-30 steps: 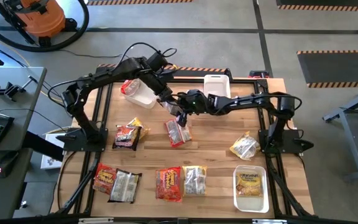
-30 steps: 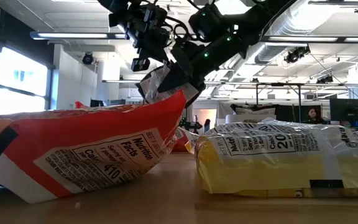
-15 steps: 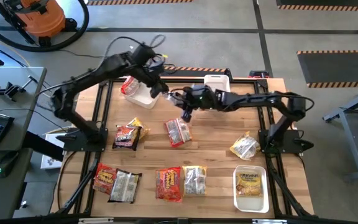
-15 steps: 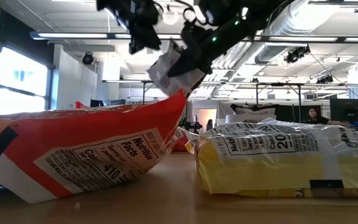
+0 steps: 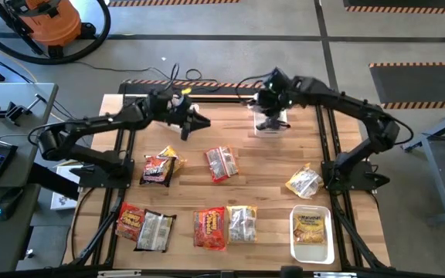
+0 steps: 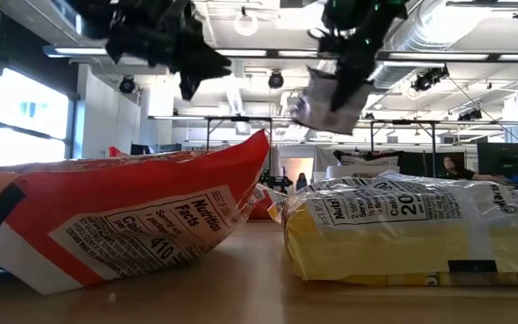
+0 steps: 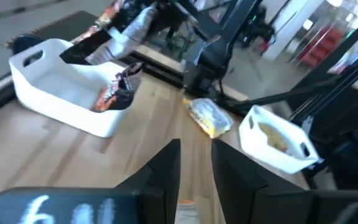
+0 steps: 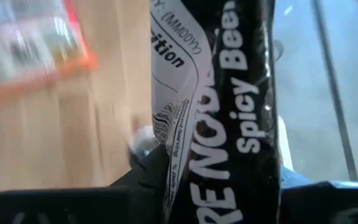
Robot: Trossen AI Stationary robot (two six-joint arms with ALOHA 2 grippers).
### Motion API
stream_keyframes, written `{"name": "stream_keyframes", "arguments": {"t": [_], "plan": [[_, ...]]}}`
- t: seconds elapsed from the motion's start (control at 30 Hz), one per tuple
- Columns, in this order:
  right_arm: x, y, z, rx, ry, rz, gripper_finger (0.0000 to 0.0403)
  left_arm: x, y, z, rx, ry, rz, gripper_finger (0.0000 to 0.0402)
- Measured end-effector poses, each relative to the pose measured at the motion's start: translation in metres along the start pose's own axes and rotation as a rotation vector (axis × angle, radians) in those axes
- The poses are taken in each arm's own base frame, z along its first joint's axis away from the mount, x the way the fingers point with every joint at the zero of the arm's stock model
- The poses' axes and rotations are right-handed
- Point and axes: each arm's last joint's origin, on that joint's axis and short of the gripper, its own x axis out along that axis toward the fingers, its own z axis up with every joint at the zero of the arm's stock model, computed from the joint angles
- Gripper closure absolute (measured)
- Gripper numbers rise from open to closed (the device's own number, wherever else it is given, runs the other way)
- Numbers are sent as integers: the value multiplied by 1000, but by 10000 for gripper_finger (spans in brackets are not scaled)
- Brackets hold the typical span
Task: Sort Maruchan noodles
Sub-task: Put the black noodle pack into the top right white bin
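Right gripper (image 5: 269, 117) clamped, left gripper (image 5: 197, 122) parted.

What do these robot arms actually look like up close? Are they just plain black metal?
Mostly, yes. Both the left arm and the right arm are slim, dark, jointed limbs rising from black frames. Thin black cables loop loosely near the left gripper. Its fingers are flat, matte-black blades. The right gripper is equally dark.

- We see a dark packet (image 8: 229, 93) lettered "Spicy Beef", held upright in the right hand (image 5: 267, 117) above the far white bin (image 5: 269, 128).
- Red-orange packets (image 5: 210, 228) and silvery ones (image 5: 221, 163) lie flat across the worktop (image 5: 261, 177).
- One yellow packet (image 5: 310, 226) lies in the near bin (image 5: 312, 250).
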Motion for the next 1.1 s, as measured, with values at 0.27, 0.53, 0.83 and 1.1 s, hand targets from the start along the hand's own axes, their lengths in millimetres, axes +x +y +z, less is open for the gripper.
{"name": "stream_keyframes", "arguments": {"t": [0.27,0.53,0.83,1.1], "plan": [[43,-37,-26,-58,114,146,295,2,3,-31,-54,-44,-24,323],[66,-41,-34,-17,207,190,295,2,3,-31,-4,-47,-13,323],[65,-38,-39,16,272,207,295,2,3,-32,30,-46,-12,323],[74,-36,-41,32,312,228,295,2,3,-32,38,-39,-14,323]]}}
